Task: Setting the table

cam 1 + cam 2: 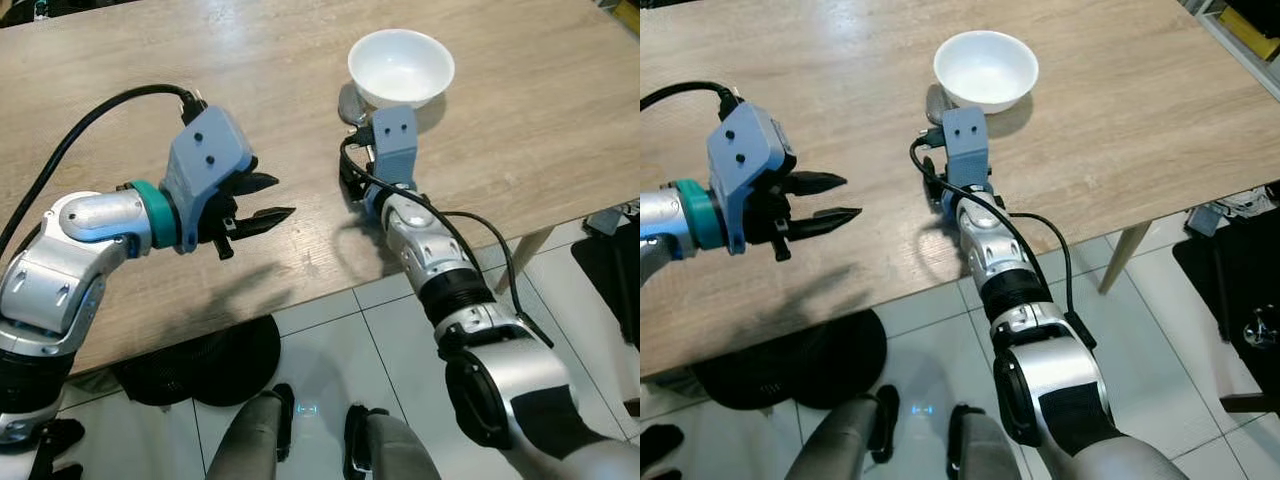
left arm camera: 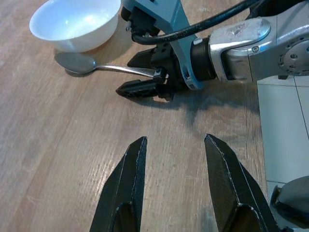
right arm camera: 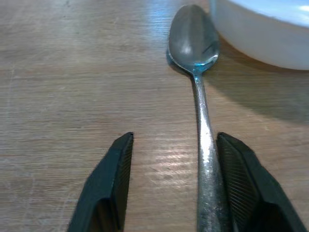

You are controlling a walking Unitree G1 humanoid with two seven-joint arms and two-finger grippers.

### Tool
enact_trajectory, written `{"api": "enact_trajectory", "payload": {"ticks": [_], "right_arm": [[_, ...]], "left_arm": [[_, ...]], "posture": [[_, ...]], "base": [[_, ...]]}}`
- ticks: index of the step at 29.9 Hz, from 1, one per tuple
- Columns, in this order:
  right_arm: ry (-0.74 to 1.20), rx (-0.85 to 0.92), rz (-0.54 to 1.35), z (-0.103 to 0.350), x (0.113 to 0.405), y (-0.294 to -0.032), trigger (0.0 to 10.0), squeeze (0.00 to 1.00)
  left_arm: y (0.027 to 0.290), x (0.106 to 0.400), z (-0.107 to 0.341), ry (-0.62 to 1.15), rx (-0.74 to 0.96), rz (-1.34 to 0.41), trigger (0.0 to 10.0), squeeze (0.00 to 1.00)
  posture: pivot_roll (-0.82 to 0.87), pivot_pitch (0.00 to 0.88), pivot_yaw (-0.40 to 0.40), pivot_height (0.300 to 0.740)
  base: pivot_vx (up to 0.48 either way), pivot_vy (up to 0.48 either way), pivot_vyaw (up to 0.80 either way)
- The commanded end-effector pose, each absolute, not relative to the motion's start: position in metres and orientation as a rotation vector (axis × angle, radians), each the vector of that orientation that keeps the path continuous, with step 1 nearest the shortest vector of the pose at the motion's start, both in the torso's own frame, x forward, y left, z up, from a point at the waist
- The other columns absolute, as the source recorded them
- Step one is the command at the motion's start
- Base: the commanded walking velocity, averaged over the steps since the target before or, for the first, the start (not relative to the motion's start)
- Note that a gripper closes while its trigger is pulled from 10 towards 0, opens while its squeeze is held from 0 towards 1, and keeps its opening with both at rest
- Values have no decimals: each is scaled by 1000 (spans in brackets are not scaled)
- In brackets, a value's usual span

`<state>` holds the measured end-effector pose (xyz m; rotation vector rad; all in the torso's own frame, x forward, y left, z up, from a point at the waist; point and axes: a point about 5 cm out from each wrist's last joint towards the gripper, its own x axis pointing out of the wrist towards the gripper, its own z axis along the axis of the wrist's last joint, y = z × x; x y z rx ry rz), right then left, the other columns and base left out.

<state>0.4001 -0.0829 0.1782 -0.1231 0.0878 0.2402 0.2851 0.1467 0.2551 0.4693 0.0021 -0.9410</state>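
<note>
One round white ceramic bowl (image 1: 401,67) and one silver metal spoon (image 3: 198,82) sit on the light wooden surface (image 1: 500,140). The right claw (image 3: 174,183) is spread wide, the spoon's handle between its fingers and the bowl just ahead. The left claw (image 1: 258,205) hovers, parted and empty, well off to the side.

Bright, even indoor light from overhead. Soft shadows of both arms fall on the wooden table (image 1: 300,60) toward 6 o'clock. Glare at 12 o'clock on the table, on the spoon (image 3: 195,43) bowl, and inside the white bowl (image 1: 400,65). Head views sharp; nearest fingertips (image 3: 113,183) slightly soft.
</note>
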Motion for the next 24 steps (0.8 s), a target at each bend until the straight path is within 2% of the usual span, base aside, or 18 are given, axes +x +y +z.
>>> {"api": "enact_trajectory", "payload": {"ticks": [1, 2, 9, 11, 13, 14, 19, 20, 21, 24], "right_arm": [[222, -154, 249, 148, 393, -83, 3412, 0], [261, -165, 240, 143, 393, -87, 0, 0], [316, -199, 211, 134, 392, -104, 0, 0], [322, -218, 172, 132, 393, -121, 0, 0], [322, -218, 172, 132, 393, -121, 0, 0], [319, -229, 142, 133, 393, -132, 0, 0], [317, -236, 123, 133, 393, -138, 0, 0], [307, -234, 90, 133, 392, -154, 0, 0], [307, -234, 90, 133, 392, -154, 0, 0], [241, -206, 73, 138, 384, -176, 0, 0]], "left_arm": [[148, 281, 254, 14, 475, -947, 10000, 0], [149, 280, 254, 20, 470, -943, 10000, 0], [149, 281, 251, 34, 460, -931, 10000, 0], [147, 283, 248, 39, 451, -922, 10000, 0], [147, 283, 248, 39, 451, -922, 10000, 0], [146, 284, 247, 40, 445, -917, 10000, 0], [145, 284, 247, 40, 441, -913, 10000, 0], [144, 285, 246, 41, 432, -906, 10000, 0], [144, 285, 246, 41, 432, -906, 10000, 0], [142, 285, 243, 42, 417, -892, 10000, 0]], "posture": [[247, 201, 82, 740], [242, 203, 79, 740], [230, 207, 79, 740], [196, 212, 78, 740], [196, 212, 78, 740], [196, 212, 78, 740], [196, 212, 78, 740], [181, 212, 72, 740], [181, 212, 72, 740], [165, 214, 65, 740]], "base": [[0, 0, 0], [0, 0, 0], [0, 0, 0], [0, 0, 0], [0, 0, 0], [0, 0, 0], [0, 0, 0], [0, 0, 0], [0, 0, 0], [0, 0, 0]]}}
